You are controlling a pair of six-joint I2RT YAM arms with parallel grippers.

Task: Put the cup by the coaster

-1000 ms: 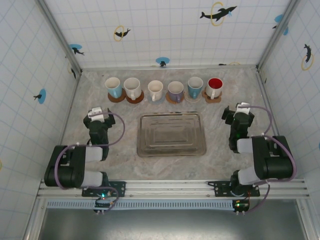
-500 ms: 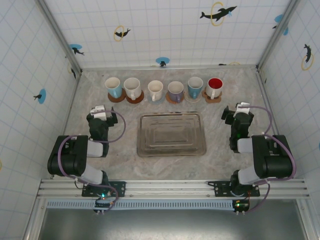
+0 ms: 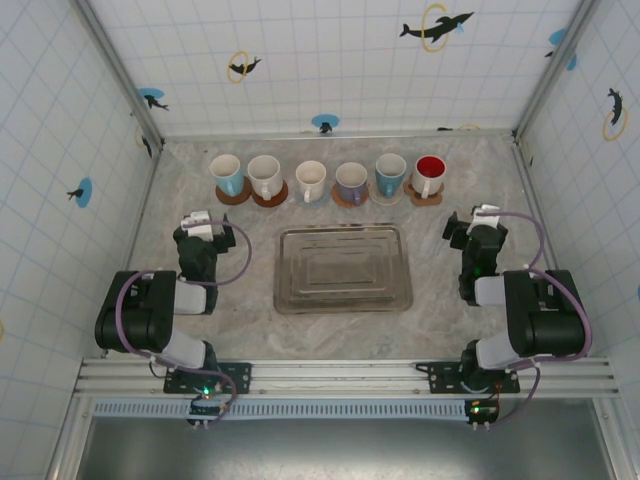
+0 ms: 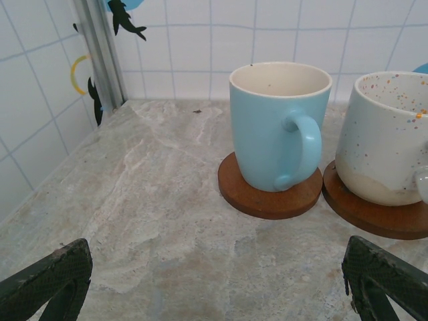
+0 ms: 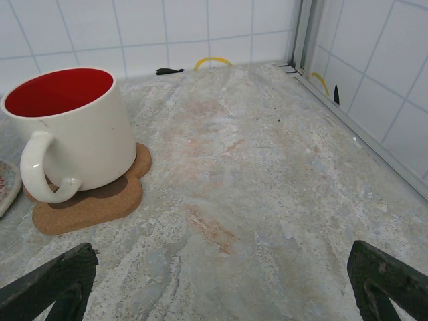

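Brown wood forms the round coaster [image 4: 271, 197] on which a pale blue cup [image 4: 277, 127] is seen upright, its handle turned toward the near side. A speckled white cup [image 4: 384, 140] stands just beside it on the right, on a coaster of its own.

The left gripper [image 4: 214, 287] is held low in front of this pair, jaws spread wide with nothing between them. The right gripper [image 5: 221, 287] is likewise wide and empty, facing a red-lined cup [image 5: 73, 130] on a cork coaster [image 5: 90, 197] at the far right.

Which cup the task means cannot be told. All six are lined up in a row [image 3: 325, 178] along the far edge, beyond the metal tray [image 3: 343, 268].

Trouble is most likely to come from crowding. A finger pushed between the blue and speckled cups could knock the neighbour. A grip closed across the near-facing handle, not the wall, could tilt the cup. A coaster could also be dragged along by a cup that is slid and not lifted.

Handle directions, the speckles and the wood and cork surfaces are given by the wrist views. The whole row, the tray and both arms folded back near their bases are given by the top view, where a pale bluish coaster can just be made out under the middle white cup [image 3: 311, 181].
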